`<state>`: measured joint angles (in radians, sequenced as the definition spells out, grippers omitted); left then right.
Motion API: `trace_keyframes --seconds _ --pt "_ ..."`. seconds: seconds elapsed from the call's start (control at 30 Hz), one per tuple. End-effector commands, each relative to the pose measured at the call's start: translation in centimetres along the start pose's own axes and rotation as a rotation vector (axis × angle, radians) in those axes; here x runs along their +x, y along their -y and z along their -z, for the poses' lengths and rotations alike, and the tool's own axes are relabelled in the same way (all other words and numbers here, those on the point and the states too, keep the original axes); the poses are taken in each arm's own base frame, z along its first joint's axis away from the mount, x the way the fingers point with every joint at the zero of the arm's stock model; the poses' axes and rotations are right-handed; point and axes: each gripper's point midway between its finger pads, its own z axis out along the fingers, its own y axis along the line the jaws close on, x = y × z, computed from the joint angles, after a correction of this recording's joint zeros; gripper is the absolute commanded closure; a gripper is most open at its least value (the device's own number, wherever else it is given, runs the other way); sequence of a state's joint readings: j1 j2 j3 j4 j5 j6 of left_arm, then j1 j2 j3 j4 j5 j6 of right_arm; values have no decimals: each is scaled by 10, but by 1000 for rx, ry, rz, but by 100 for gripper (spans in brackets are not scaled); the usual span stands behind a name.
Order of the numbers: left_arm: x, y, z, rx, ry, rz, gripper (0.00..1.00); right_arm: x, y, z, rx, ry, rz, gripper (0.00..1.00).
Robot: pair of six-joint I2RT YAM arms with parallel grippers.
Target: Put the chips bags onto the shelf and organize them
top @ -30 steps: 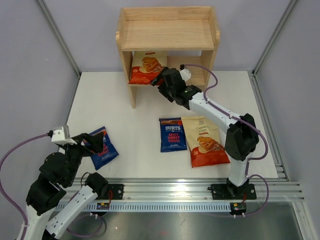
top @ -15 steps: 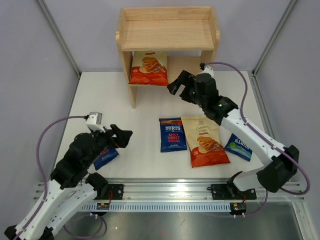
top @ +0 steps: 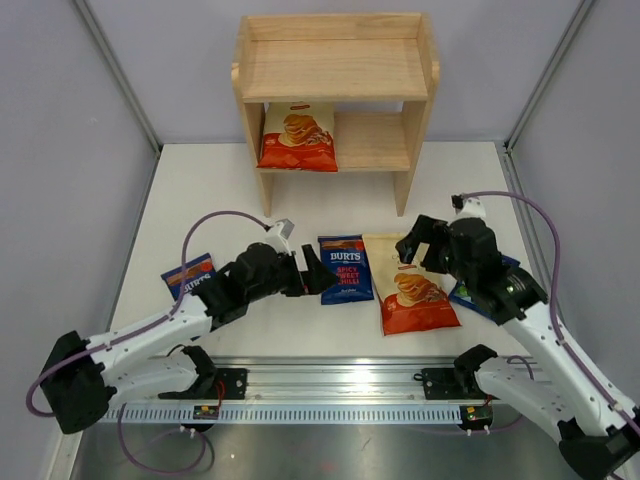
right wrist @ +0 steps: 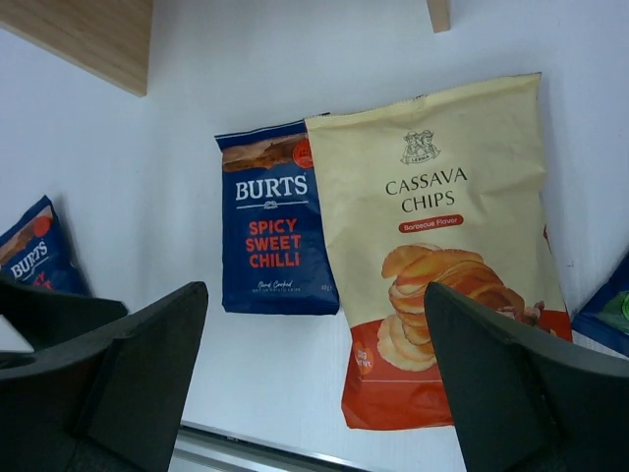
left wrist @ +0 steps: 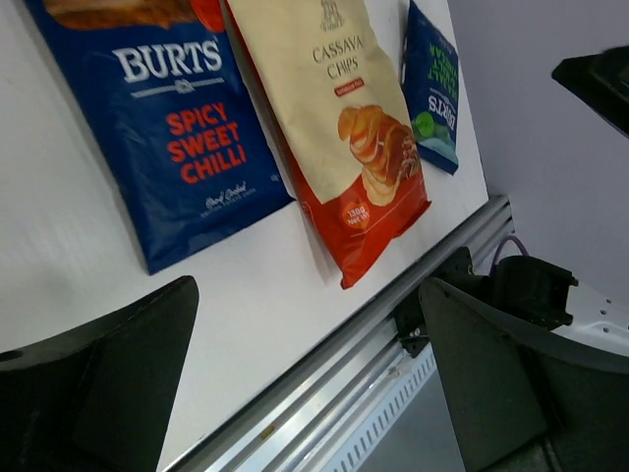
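The wooden shelf (top: 335,70) stands at the back. One Cassava Chips bag (top: 297,137) stands on its lower tier. On the table lie a red-labelled Burts bag (top: 345,268), a second Cassava Chips bag (top: 410,282) overlapping its right edge, another red-labelled Burts bag (top: 187,277) at the left, and a green-labelled Burts bag (top: 468,293) mostly hidden under my right arm. My left gripper (top: 322,278) is open and empty by the middle Burts bag (left wrist: 187,147). My right gripper (top: 418,245) is open and empty above the Cassava bag (right wrist: 442,246).
The shelf's top tier (top: 335,68) holds nothing, and the right half of the lower tier (top: 372,140) is bare. The aluminium rail (top: 330,385) runs along the table's near edge. Grey walls close in the left and right sides.
My right arm has pulled back from the shelf to above the table's Cassava bag. My left arm has swung from the left Burts bag towards the middle Burts bag.
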<state>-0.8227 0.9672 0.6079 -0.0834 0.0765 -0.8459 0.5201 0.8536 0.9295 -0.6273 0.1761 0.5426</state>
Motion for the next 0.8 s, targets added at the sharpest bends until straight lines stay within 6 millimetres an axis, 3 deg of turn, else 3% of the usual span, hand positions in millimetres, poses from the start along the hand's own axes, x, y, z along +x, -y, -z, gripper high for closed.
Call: trace_keyframes --seconds 0.0,0.13,0.17,0.3,0.43,0.57,0.77 --pt "-12 43 -32 95 34 108 1 -2 13 30 -7 72 -26 1" --pt "3 58 -79 105 -30 131 1 -1 12 55 -81 128 -77 1" --pt "8 58 -100 96 -64 136 1 -3 9 65 -116 149 -89 1" --pt "5 66 -145 82 -84 127 12 -4 1 83 -179 156 -87 0" --pt "9 59 -175 18 -116 123 19 -4 2 93 -190 158 -74 1" --pt "20 40 -194 -73 -144 153 30 -6 3 104 -209 180 -75 1" --pt "35 23 -204 -127 -155 167 32 -11 3 113 -214 200 -70 0"
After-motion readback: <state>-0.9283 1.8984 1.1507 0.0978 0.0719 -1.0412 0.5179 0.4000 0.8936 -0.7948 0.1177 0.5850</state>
